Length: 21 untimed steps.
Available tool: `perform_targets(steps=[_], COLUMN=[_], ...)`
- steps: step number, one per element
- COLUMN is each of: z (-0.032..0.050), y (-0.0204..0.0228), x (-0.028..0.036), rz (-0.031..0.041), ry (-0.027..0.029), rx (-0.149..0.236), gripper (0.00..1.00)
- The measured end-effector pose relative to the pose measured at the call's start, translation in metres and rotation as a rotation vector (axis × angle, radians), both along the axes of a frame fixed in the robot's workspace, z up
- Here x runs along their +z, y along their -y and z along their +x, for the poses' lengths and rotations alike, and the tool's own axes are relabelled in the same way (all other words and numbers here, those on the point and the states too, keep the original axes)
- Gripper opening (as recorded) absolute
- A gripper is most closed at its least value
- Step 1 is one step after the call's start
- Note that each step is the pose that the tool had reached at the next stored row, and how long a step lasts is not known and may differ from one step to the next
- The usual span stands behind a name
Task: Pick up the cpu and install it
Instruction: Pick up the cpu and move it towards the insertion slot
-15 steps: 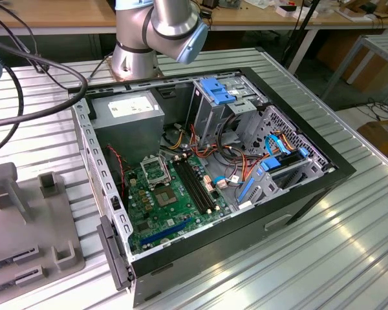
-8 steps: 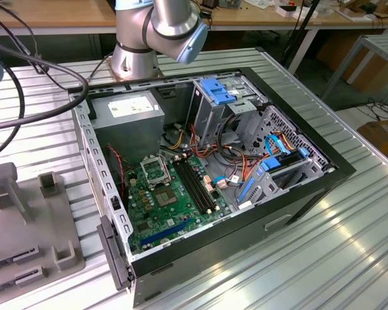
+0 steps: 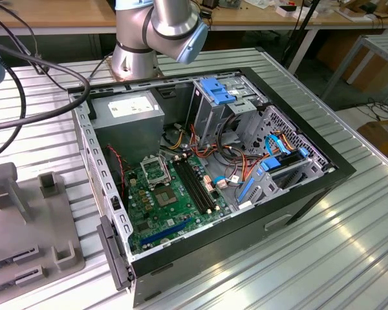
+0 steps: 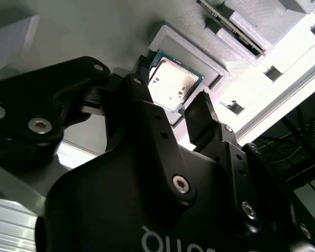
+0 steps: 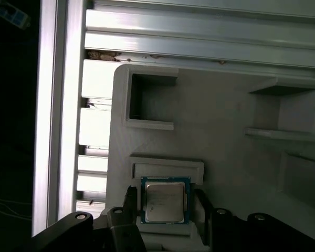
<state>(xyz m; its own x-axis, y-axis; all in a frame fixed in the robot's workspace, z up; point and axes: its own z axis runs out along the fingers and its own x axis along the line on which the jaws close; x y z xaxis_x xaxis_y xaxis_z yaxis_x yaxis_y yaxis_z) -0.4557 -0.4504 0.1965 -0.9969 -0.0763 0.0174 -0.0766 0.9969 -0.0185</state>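
The tool [image 5: 166, 206] hung directly over the cpu [image 5: 165, 202], its two dark fingers [image 5: 130, 205] spread apart and standing one on each side of the chip, very near its edges but not visibly pressing on it, so it held nothing. The cpu lay flat, metal lid up, seated in a shallow square recess of a grey moulded holder [image 5: 226, 136], with other empty pockets of the holder around it. In the second wrist view the same chip [image 4: 172, 83] showed between the fingertips, lying in its pocket. In the exterior view the grey holder [image 3: 26, 213] sat on the ribbed metal tabletop [image 3: 323, 258] towards the exterior view's left, just beside an open computer case [image 3: 336, 171] lying on its side. Inside the case the green motherboard [image 3: 174, 206] was exposed, and its processor socket [image 3: 156, 171] was well apart from the holder. The arm's silver base [image 3: 136, 55] rose behind the case.
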Motion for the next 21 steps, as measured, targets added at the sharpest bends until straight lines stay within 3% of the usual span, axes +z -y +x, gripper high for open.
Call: perform_targets(steps=[8,21], z=[0.0000,-0.0001], y=[0.0001,0.0000], x=[-0.0015,-0.0029], rz=[0.0001,0.0001], ry=[0.0001,0.0002], rx=[0.024,0.031], gripper=[0.55,0.55])
